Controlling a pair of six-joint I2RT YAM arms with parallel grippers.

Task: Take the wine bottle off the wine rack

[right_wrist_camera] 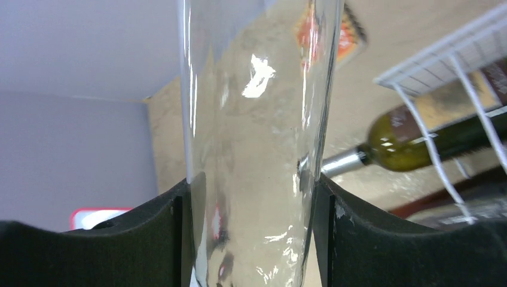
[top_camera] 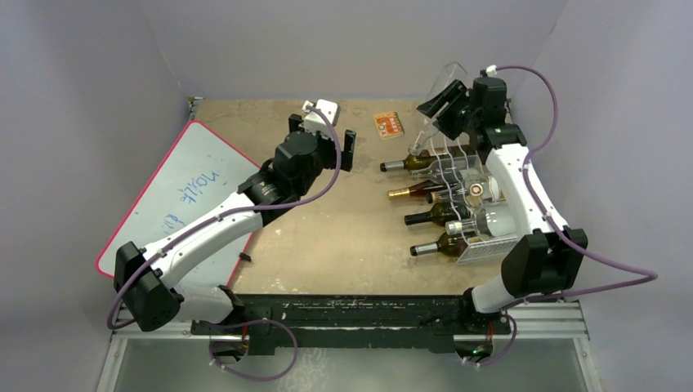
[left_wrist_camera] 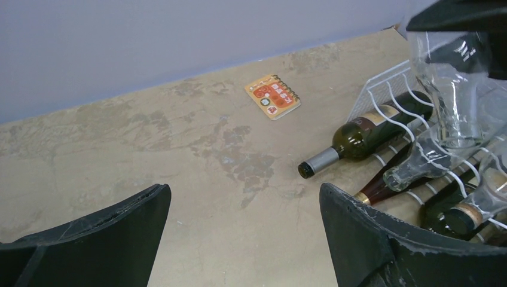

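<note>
Right claw (right_wrist_camera: 252,194) of mine is clamped on the clear wine bottle (right_wrist_camera: 251,89), tilted neck-down over the wine rack (top_camera: 484,245) at upper right. Slick glass may slide through my pads (right_wrist_camera: 149,227), or its neck may snag the wires. Left claw (left_wrist_camera: 242,197) hangs apart.

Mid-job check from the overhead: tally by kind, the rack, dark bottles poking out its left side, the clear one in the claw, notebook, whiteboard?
Wine rack: 1
Dark bottles, necks poking out its left side: 4
Clear bottle in the right claw: 1
Notebook: 1
Whiteboard: 1
Total: 8
Glass deeper in the rack is too tangled to count.
</note>
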